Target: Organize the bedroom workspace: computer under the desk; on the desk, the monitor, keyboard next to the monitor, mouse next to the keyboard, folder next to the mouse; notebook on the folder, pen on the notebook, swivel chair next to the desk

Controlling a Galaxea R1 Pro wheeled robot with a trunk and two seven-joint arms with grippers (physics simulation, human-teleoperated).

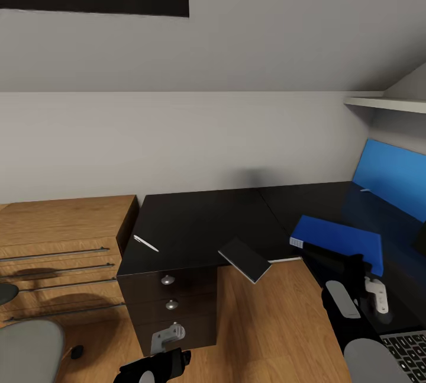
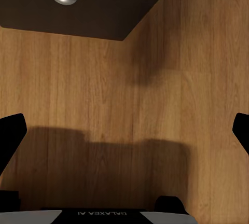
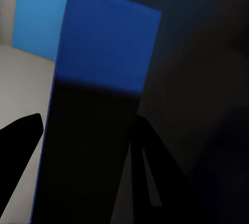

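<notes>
**A:** How does the folder [image 1: 340, 240] look, and where is it?

**B:** It is flat and bright blue, with a small white label at its left end. It is over the right part of the black desk [image 1: 195, 223], in front of the blue back panel [image 1: 393, 179]. The right gripper [image 1: 331, 258] has it between its fingers; in the right wrist view the folder [image 3: 98, 79] runs between the two dark fingers [image 3: 18, 146], so it is grasping the folder.

**A:** And the left gripper?

**B:** The left gripper [image 1: 155, 365] is low, near the wooden floor [image 1: 284, 324], with its fingers [image 2: 11, 136] wide apart and nothing between them.

**A:** What else is around?

**B:** A dark notebook [image 1: 245, 259] hangs over the desk's front edge, a white pen [image 1: 145, 243] lies near the left corner, and the drawers [image 1: 171, 306] are below. An oak chest of drawers [image 1: 62, 253] stands beside the desk on the left. A keyboard [image 1: 408, 350] shows at the lower right, and a part of a grey seat [image 1: 26, 350] at the lower left.
</notes>
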